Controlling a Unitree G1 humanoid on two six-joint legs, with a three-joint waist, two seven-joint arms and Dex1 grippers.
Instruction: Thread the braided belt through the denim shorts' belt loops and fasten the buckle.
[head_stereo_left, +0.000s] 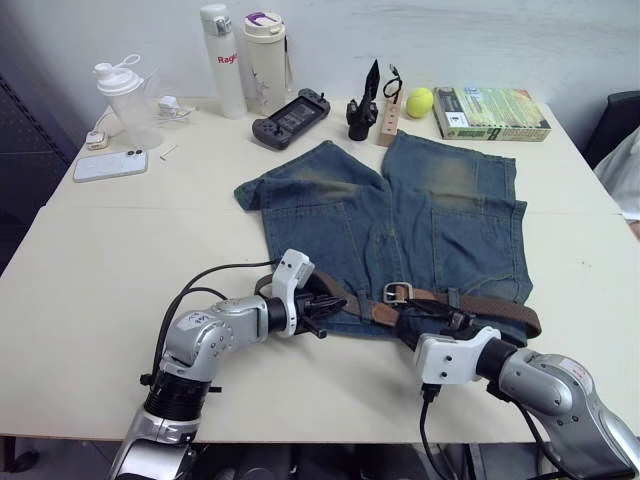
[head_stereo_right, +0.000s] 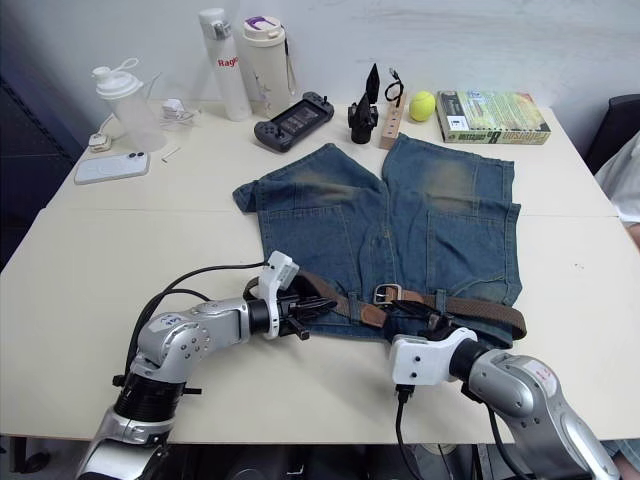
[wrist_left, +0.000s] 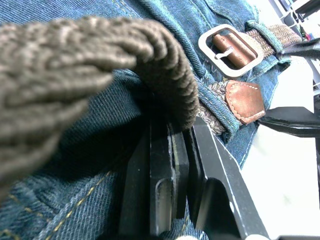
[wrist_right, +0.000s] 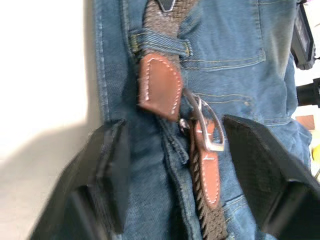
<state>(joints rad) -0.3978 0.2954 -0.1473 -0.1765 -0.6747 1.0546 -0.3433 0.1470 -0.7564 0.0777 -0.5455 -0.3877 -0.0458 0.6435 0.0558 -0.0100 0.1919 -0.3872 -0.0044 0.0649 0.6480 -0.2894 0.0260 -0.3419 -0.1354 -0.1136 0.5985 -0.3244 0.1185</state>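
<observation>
The denim shorts (head_stereo_left: 400, 220) lie flat, waistband toward me. Along the waistband runs the braided belt (head_stereo_left: 490, 308), passing under a belt loop (wrist_right: 160, 45). Its buckle (head_stereo_left: 398, 292) lies near the waist's middle, with the brown leather tip (wrist_right: 160, 85) beside it. My left gripper (head_stereo_left: 328, 304) is at the waistband's left end, shut on the belt, which arches over the fingers (wrist_left: 165, 165). At the waistband's near edge my right gripper (head_stereo_left: 438, 324) stands open, its fingers (wrist_right: 112, 165) on either side of the buckle (wrist_right: 206, 127) and the tip.
Along the table's far edge stand a shaker bottle (head_stereo_left: 128, 95), two flasks (head_stereo_left: 222, 60), a phone (head_stereo_left: 110, 165), a game controller (head_stereo_left: 290, 118), a black stand (head_stereo_left: 362, 112), a tennis ball (head_stereo_left: 419, 101) and a book (head_stereo_left: 492, 112). A person's sleeve (head_stereo_left: 625, 170) is at the right.
</observation>
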